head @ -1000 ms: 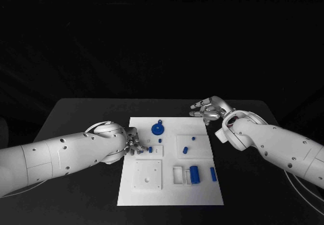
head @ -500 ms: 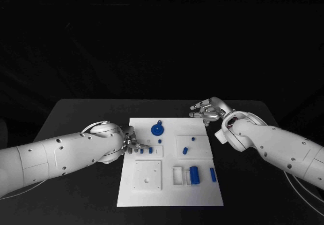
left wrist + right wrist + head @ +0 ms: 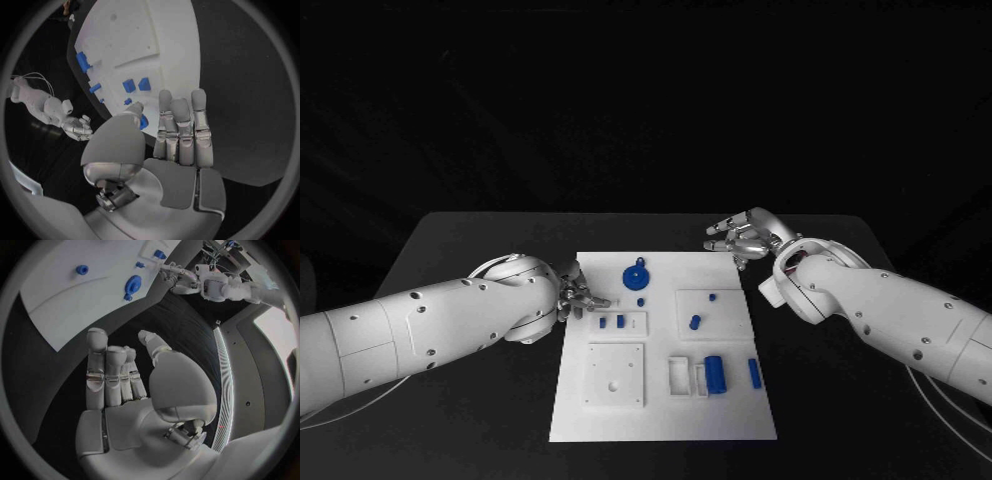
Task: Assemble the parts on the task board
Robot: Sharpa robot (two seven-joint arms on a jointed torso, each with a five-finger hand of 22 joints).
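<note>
The white task board lies mid-table with several blue parts on it. A round blue part sits near its far edge and shows again as the round part. Two small blue pieces stand side by side in a small square plate, seen also as the pair. A blue cylinder and a bar lie nearer. My left hand hovers at the board's left edge, fingers straight, holding nothing. My right hand is spread and empty just beyond the far right corner.
A raised square plate with small holes sits on the board's near left, and an open white tray lies beside the cylinder. Two more blue pegs stand on the right square plate. Black table surrounds the board.
My left hand has moved slightly off the small square plate toward the board's far edge. Two small blue pieces now show there instead of one. The right hand has not moved.
</note>
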